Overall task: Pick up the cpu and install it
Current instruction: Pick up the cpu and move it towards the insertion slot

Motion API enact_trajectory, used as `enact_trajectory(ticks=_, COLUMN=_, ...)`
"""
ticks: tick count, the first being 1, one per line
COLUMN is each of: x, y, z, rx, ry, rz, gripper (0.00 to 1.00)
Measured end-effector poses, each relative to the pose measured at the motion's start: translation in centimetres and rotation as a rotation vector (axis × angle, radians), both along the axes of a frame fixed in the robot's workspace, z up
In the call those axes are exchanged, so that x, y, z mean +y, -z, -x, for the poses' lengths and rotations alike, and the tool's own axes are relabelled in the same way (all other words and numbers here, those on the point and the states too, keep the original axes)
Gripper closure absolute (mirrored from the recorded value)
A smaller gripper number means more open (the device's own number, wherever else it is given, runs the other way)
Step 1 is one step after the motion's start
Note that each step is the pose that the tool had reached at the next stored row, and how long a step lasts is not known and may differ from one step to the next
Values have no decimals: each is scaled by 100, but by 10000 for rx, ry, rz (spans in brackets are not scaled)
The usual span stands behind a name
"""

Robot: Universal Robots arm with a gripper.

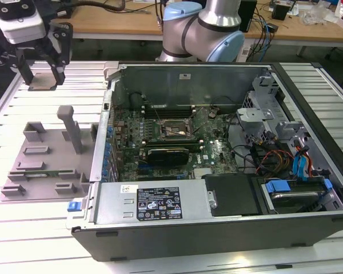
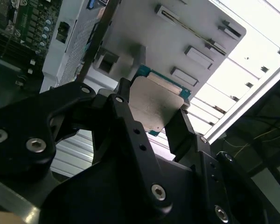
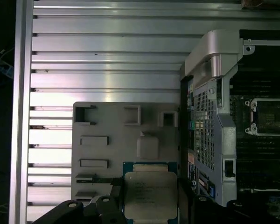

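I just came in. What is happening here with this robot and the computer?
The gripper is shut on the cpu and holds it in the air above the slatted table, to the exterior view's left of the open computer case. A grey holder tray lies on the table nearby. The motherboard socket looks empty, so the cpu is not yet installed.

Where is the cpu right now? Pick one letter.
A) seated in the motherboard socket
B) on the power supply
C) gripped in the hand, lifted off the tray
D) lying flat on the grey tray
C: the hand is closed on the cpu from two sides, holding it in the air clear of the grey tray.
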State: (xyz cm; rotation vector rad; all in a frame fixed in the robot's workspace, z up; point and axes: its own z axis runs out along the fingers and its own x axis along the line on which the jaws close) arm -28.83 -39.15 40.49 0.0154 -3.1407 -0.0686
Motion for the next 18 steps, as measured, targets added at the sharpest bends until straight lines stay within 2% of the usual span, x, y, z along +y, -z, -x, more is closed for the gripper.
enact_trajectory(ticks=12, x=0, y=0, z=-327, rx=0, ry=-1, rz=0, gripper=45)
enact_trajectory(ticks=14, x=0, y=-1, z=-360, rx=1, ry=0, rz=1, gripper=45)
enact_trajectory(ticks=18, x=0, y=0, z=-498, rx=-1, ry=0, rz=0, gripper=45)
